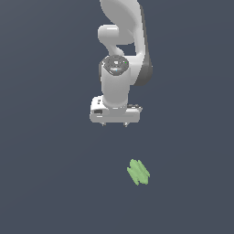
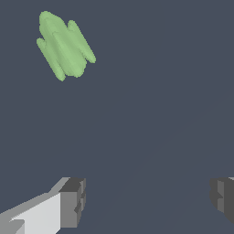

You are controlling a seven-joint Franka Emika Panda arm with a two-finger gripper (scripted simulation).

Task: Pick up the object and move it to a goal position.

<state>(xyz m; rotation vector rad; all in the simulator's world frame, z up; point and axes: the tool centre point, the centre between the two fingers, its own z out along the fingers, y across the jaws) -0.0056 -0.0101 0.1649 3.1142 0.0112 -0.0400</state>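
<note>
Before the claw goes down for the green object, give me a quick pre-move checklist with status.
1. Claw open: ok, fingers wide apart, nothing between them.
2. Green object in sight: ok, visible in both views.
3. Claw over object: not ok, the object lies off to the exterior view's right and lower in that view, well clear of the fingers in the wrist view.
4. Path free: ok, nothing else shows near it.
5. Finger line suits the object's tilted long axis: cannot tell.
6. Goal position: cannot tell, no marker visible.

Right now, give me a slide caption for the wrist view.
Open gripper hovering apart from the ridged light-green object on a dark surface.
</note>
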